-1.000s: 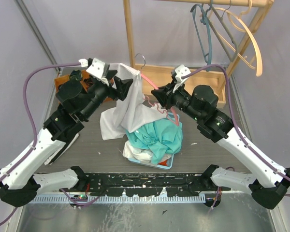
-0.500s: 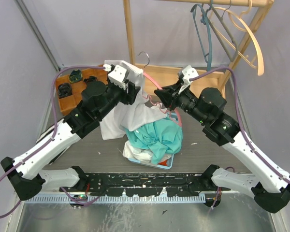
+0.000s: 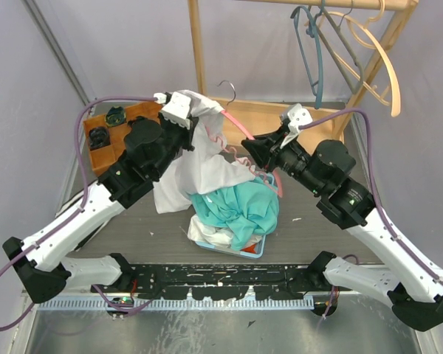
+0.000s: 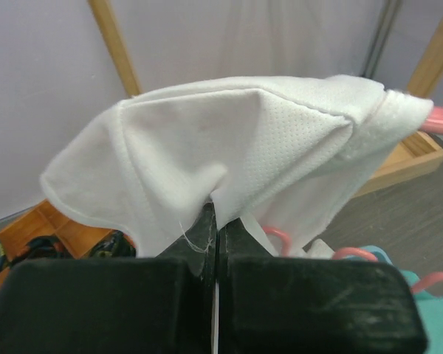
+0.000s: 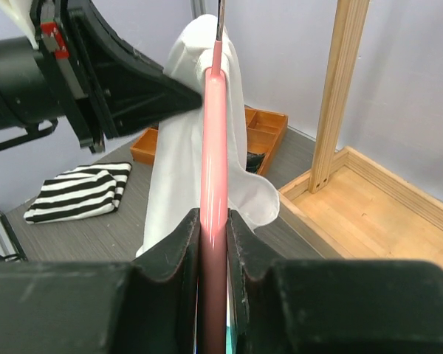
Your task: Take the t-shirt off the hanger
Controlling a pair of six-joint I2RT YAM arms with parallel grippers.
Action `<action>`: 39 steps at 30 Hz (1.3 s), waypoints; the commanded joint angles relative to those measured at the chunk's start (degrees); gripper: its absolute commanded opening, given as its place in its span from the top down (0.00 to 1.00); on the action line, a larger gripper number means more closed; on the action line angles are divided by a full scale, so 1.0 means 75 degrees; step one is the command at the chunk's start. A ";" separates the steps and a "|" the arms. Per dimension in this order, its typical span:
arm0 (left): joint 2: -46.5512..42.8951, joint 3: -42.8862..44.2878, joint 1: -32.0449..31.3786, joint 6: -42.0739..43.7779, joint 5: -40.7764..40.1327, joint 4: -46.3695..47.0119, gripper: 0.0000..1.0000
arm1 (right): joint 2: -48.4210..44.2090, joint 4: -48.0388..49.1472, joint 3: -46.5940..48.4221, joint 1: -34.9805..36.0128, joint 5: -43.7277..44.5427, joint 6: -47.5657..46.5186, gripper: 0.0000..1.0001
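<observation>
A white t-shirt [image 3: 199, 158] hangs from a pink hanger [image 3: 240, 131] held up over the table's middle. My left gripper [image 3: 194, 130] is shut on a fold of the white t-shirt [image 4: 236, 147] near the hanger's left shoulder; the cloth bunches right above my fingertips [image 4: 215, 221]. My right gripper [image 3: 255, 147] is shut on the pink hanger's right arm. In the right wrist view the hanger [image 5: 214, 147] runs straight up between my fingers [image 5: 184, 236], and the t-shirt [image 5: 184, 133] drapes over its far end.
A blue basket [image 3: 260, 249] heaped with teal and white clothes stands under the hanger. A wooden rack [image 3: 199, 51] with spare hangers [image 3: 354, 44] rises at the back. An orange tray [image 3: 103, 144] sits at back left, a striped cloth [image 5: 77, 193] beside it.
My left gripper has moved down to the shirt's shoulder and closed on the cloth. The right gripper lifted the hanger slightly up and right.
</observation>
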 commanded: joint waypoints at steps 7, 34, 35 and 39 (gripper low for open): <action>0.0267 0.1366 0.0863 0.0341 -0.1719 -0.0323 1.00 | -0.1047 -0.0024 -0.0114 0.0029 0.0318 -0.0106 0.99; 0.1291 0.2378 0.1618 -0.0373 -0.0806 -0.1395 1.00 | -0.2069 -0.0615 0.0294 0.0028 0.1374 -0.0067 0.99; 0.1051 0.2319 0.1615 -0.0426 -0.0665 -0.1445 1.00 | -0.2016 -0.0530 0.0309 0.0027 0.1532 -0.0067 0.99; 0.0183 0.2200 0.1615 -0.0850 0.0110 -0.1801 1.00 | -0.1538 0.0085 0.0448 0.0028 0.2234 -0.0098 0.99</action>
